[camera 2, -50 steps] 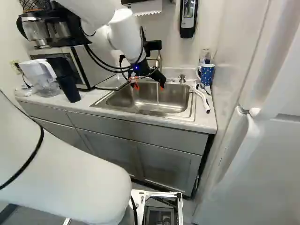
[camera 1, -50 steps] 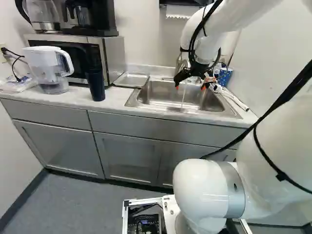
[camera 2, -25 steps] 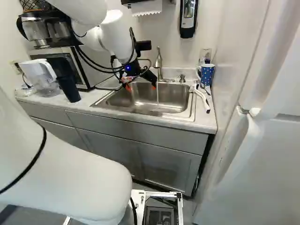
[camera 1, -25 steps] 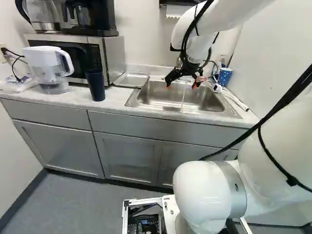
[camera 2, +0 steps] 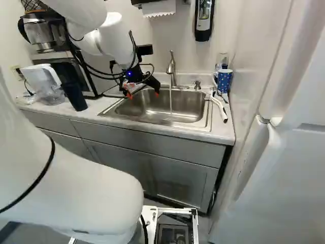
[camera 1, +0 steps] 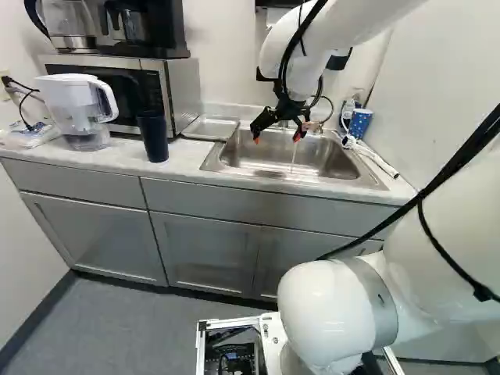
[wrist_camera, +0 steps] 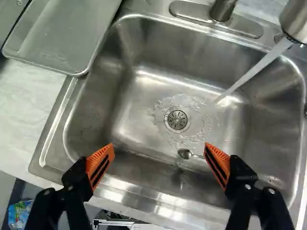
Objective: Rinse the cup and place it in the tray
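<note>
Fingers (camera 1: 263,122) spread wide and gripping nothing, we hover above the sink (wrist_camera: 96,108), where water streams from the faucet (camera 2: 171,71) and a spoon (wrist_camera: 184,154) lies. Our dark cup (camera 1: 154,138) stands upright on the counter (camera 1: 186,156), between a pitcher (camera 1: 70,105) and the tray (camera 1: 209,127); a dotted mug (camera 2: 224,81) sits across the sink.
</note>
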Tool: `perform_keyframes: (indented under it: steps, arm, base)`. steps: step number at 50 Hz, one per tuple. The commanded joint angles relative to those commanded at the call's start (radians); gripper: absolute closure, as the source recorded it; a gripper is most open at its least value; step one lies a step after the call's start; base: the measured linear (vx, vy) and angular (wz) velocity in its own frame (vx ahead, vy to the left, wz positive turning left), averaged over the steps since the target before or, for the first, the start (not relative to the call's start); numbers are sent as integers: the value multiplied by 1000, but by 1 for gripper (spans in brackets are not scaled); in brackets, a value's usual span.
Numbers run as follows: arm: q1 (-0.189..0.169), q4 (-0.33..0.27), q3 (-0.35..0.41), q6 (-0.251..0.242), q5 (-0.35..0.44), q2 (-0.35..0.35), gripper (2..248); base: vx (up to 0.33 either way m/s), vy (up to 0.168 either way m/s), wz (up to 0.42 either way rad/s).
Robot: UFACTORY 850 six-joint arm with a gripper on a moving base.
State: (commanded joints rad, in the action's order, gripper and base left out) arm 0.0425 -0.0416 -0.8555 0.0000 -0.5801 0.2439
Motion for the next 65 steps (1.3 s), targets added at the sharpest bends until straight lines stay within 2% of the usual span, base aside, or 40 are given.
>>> perform_keyframes:
  steps: [65]
  arm:
    - [261, 0, -74, 0, 0, -83, 3]
  base:
    - [0, 0, 0]
